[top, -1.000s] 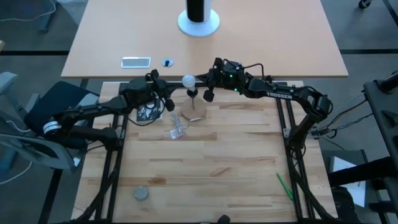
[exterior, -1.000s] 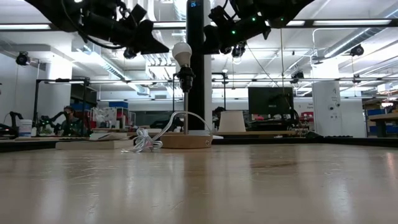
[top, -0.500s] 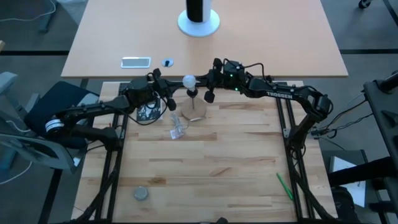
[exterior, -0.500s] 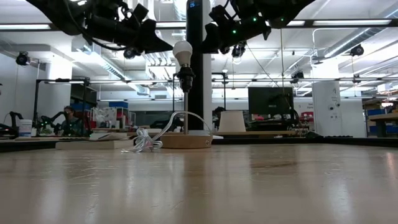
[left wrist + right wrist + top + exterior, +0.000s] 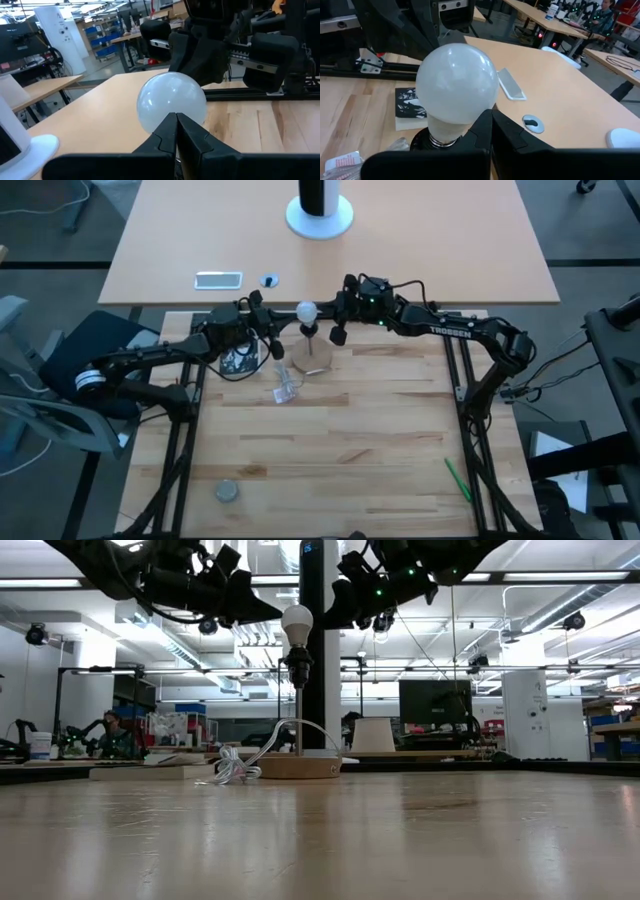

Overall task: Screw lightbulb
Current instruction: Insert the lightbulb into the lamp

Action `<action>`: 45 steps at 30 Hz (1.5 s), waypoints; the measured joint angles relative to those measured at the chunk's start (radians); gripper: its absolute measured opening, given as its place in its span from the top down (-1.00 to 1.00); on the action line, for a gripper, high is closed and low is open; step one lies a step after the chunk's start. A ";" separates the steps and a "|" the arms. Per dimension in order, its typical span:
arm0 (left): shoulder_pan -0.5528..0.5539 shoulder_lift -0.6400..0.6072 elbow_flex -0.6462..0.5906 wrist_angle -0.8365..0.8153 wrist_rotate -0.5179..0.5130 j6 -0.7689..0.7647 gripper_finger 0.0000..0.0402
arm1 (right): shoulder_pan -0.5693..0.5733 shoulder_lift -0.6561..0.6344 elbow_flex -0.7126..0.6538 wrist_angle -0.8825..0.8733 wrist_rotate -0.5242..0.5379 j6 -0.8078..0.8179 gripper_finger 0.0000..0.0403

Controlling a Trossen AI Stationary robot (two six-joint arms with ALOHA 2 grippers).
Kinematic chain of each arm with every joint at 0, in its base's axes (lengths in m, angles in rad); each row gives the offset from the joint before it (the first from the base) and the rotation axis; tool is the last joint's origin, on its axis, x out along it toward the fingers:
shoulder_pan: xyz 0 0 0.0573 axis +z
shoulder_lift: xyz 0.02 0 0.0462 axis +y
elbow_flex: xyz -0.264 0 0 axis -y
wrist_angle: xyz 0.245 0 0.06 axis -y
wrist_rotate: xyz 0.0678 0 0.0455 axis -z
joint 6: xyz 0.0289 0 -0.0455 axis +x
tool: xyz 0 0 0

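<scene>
The white frosted lightbulb [image 5: 306, 311] stands upright with its screw base in the black socket [image 5: 298, 665] of a small lamp. The lamp's stem rises from a round wooden base [image 5: 313, 359] at the table's far middle. My left gripper [image 5: 277, 332] is shut and reaches in from the table's left, its tips at the globe [image 5: 171, 102]. My right gripper [image 5: 332, 323] is shut and comes from the table's right, its tips close to the globe's other side [image 5: 456, 82]. My left gripper has its shut fingertips [image 5: 176, 126] at the lower left side of the bulb's globe [image 5: 165, 111], coming level from the table's left. The bulb stays upright in the socket. My right gripper has its shut fingertips [image 5: 489, 122] beside the globe's lower part; whether they touch it I cannot tell.
The lamp's white cord lies bundled with a clear plastic piece [image 5: 285, 388] near the base. A printed card [image 5: 238, 361] lies under my left arm. A grey round thing [image 5: 228, 492] and a green stick [image 5: 457, 478] lie toward the near edge.
My left gripper has gone a little toward the table's right, closer to the bulb. The bulb's globe has shifted slightly to the right and stands straighter on the socket than before.
</scene>
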 joint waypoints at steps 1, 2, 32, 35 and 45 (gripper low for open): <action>0.000 0.000 0.000 -0.001 0.000 0.001 1.00 | 0.001 0.000 0.000 -0.003 0.000 0.000 1.00; 0.000 0.000 0.000 -0.001 0.000 0.004 1.00 | 0.002 0.000 0.000 -0.006 0.000 0.001 1.00; 0.008 -0.017 -0.002 -0.029 0.001 0.019 1.00 | 0.027 -0.025 0.003 -0.103 0.080 0.010 1.00; 0.008 -0.026 -0.002 -0.034 0.001 0.012 1.00 | 0.027 -0.026 0.003 -0.104 0.104 0.005 1.00; 0.008 -0.023 -0.002 -0.037 0.031 0.004 1.00 | 0.021 -0.027 0.005 -0.067 0.116 -0.042 1.00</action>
